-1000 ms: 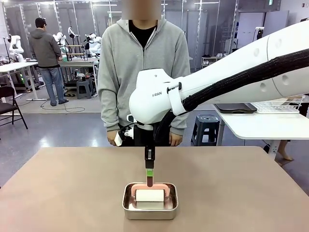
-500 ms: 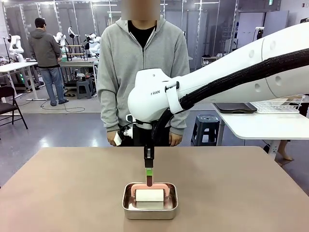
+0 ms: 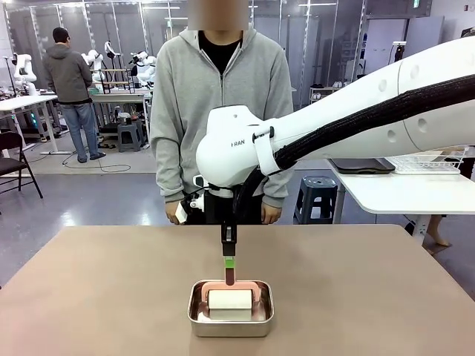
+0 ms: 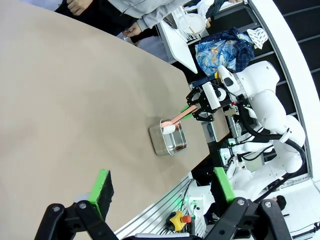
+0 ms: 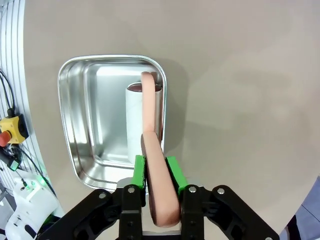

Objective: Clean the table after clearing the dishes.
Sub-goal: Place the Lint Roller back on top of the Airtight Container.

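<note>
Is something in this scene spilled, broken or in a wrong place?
Nothing stands out. The roller sits inside the steel pan, its pink handle between the right gripper jaws; the table looks clean.

The right gripper [image 5: 155, 172] rises from the bottom edge, its green pads [image 5: 139, 171] set on either side of the pink handle [image 5: 155, 170] of a lint roller. The handle runs up from the pads and curves over the steel pan [image 5: 82, 125], ending at the top of the white roll [image 5: 142, 120]. The roll lies inside the pan, along the pan's wall nearest the handle. The pan sits on the tan table [image 5: 240, 90]. To the left of the pan, past the table edge, a yellow box with a red button [image 5: 9, 131] shows.
</note>
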